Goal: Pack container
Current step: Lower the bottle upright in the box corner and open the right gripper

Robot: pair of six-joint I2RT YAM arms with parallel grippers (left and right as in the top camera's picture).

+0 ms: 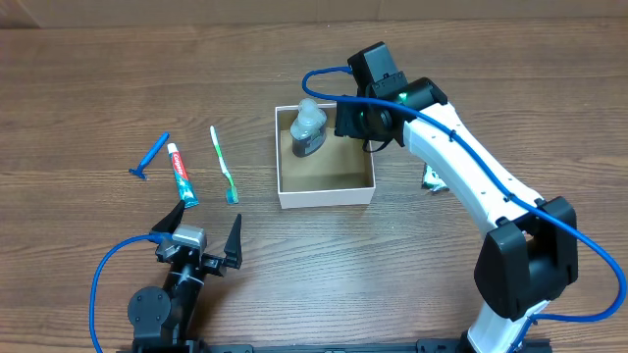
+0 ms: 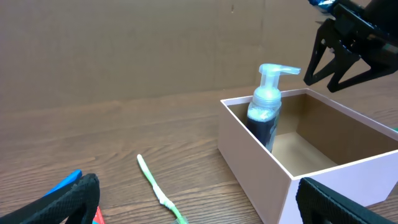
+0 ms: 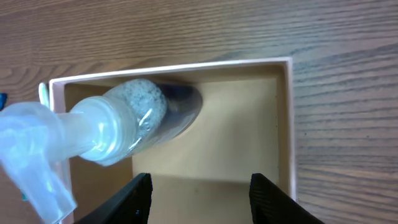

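The container (image 1: 326,194) is a white square box with a brown inside, at the table's middle; it also shows in the left wrist view (image 2: 249,162) and the right wrist view (image 3: 290,124). A clear pump bottle (image 1: 309,127) (image 2: 266,106) (image 3: 124,121) stands in its back left corner. My right gripper (image 1: 353,118) (image 2: 339,59) (image 3: 199,193) is open and empty, just above the box's back edge, to the right of the bottle. My left gripper (image 1: 201,235) (image 2: 199,205) is open and empty, raised above the table near the front left.
A green and white toothbrush (image 1: 224,165) (image 2: 158,193), a toothpaste tube (image 1: 181,175) and a blue razor (image 1: 150,157) (image 2: 65,183) lie left of the box. A small white and teal packet (image 1: 432,179) lies right of the box, beside the right arm.
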